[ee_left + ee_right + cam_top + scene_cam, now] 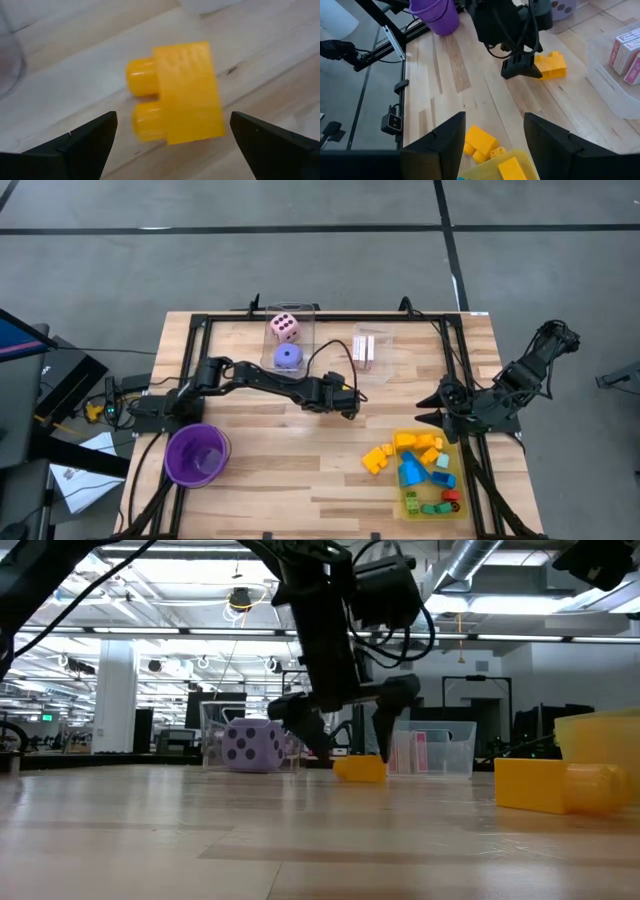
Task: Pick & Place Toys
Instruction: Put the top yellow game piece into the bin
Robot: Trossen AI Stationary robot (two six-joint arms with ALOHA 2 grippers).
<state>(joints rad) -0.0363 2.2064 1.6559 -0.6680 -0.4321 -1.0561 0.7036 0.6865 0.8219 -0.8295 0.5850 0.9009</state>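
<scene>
Left end effector point(350, 745): low over the middle of the table point(280, 480), fingers spread wide and pointing down, gripping nothing.
Yellow block point(177, 95): lay flat on the table right between those open fingers, studs sideways, no contact seen from the left wrist view.
Purple die point(250, 745): sat in a clear box point(290, 330) just beyond the left end effector.
Pink-white cards point(364, 348): stood in another clear box close by that end effector.
Right end effector point(492, 145): waited at the table's right edge, fingers roughly half apart, empty.
Other toys point(420, 470): piled in and beside the yellow tray point(408, 504), just in front of the right end effector.
Purple cup point(196, 455): well off to the left of the left end effector, near that arm's base.
</scene>
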